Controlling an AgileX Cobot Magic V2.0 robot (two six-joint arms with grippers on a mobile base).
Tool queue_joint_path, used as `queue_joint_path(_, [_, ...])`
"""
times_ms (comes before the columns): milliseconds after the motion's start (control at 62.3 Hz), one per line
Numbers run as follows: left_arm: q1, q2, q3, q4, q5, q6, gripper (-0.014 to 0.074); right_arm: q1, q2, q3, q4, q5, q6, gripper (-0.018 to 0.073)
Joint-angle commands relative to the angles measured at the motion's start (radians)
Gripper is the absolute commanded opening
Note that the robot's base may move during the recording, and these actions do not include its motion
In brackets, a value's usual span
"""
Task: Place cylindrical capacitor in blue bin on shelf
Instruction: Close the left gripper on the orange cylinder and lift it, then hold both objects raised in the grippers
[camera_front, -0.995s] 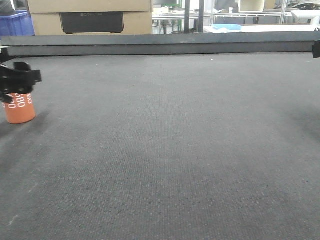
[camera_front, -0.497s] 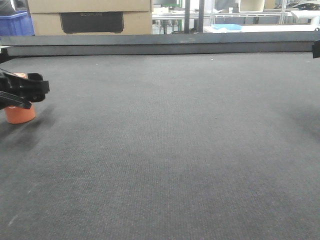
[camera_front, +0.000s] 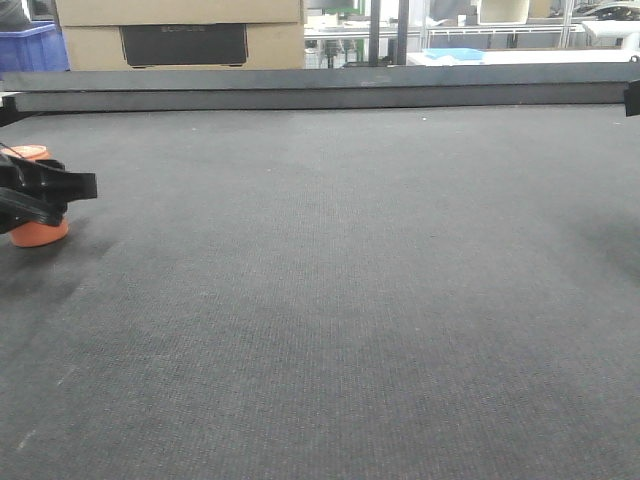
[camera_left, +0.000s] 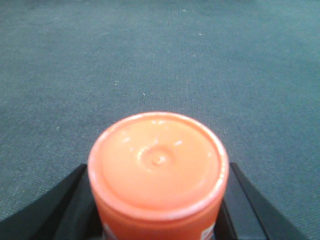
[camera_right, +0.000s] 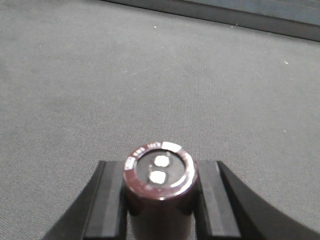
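**Grey woven mat (camera_front: 340, 300), capacitor gripped**

The capacitor (camera_right: 159, 192), a squat dark-brown cylinder with two silvery terminals, sits at 6 o'clock in the right wrist view. The right gripper (camera_right: 160, 169) is closed flat on its sides. The grasp looks done; next comes a lift and carry toward the shelf, not in view. At 9 o'clock, the left gripper (camera_front: 55, 188) straddles a glossy orange cylinder (camera_front: 40, 232); contact unclear.

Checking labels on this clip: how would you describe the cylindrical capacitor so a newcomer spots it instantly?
On the wide grey mat, look between the two black fingers of the right claw. The cylindrical capacitor stands there: a squat, dark brown-black cylinder with two pale terminals on top, unlike the orange cylinder at the left claw.
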Motion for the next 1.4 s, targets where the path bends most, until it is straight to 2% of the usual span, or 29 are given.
queue_joint_path(0, [-0.005, -0.064, -0.007, -0.005, 0.021, -0.008, -0.0111, 0.002, -0.01, -0.004, -0.006, -0.024, -0.004, -0.0154])
queue_joint_path(112, [-0.005, -0.176, -0.034, -0.005, 0.185, -0.008, -0.0111, 0.002, -0.01, -0.004, -0.003, -0.022, -0.004, -0.0154])
queue_joint_path(209, [-0.002, -0.304, -0.103, 0.005, 0.434, 0.015, -0.0111, 0.002, -0.01, -0.017, 0.009, -0.007, -0.004, -0.0154])
queue_joint_path(337, [-0.002, -0.439, -0.203, 0.01, 0.67, 0.057, -0.0111, 0.002, -0.044, -0.117, 0.014, 0.24, -0.004, -0.0154])
queue_joint_path(465, [-0.002, -0.534, -0.306, 0.067, 0.86, 0.079, -0.0111, 0.002, -0.076, -0.263, 0.014, 0.524, -0.004, -0.0154])
queue_joint_path(658, [-0.002, -0.602, -0.443, 0.172, 1.166, 0.079, -0.0111, 0.002, -0.115, -0.453, 0.08, 0.788, -0.004, -0.0154])
queue_joint_path(802, [-0.002, -0.641, -0.514, 0.191, 1.353, 0.079, -0.0111, 0.002, -0.17, -0.54, 0.146, 0.923, -0.004, -0.0154])
queue_joint_path(930, [-0.001, -0.708, -0.532, 0.2, 1.429, 0.058, -0.0111, 0.013, -0.263, -0.553, 0.179, 0.96, -0.005, -0.0154])
queue_joint_path(1123, [-0.001, -0.831, -0.53, 0.343, 1.546, -0.138, -0.0111, 0.057, -0.405, -0.553, 0.2, 1.064, -0.005, -0.0154])
queue_joint_path(1380, [-0.001, -0.992, -0.457, 0.351, 1.608, -0.167, -0.0111, 0.105, -0.536, -0.553, 0.203, 1.19, -0.005, -0.0154])
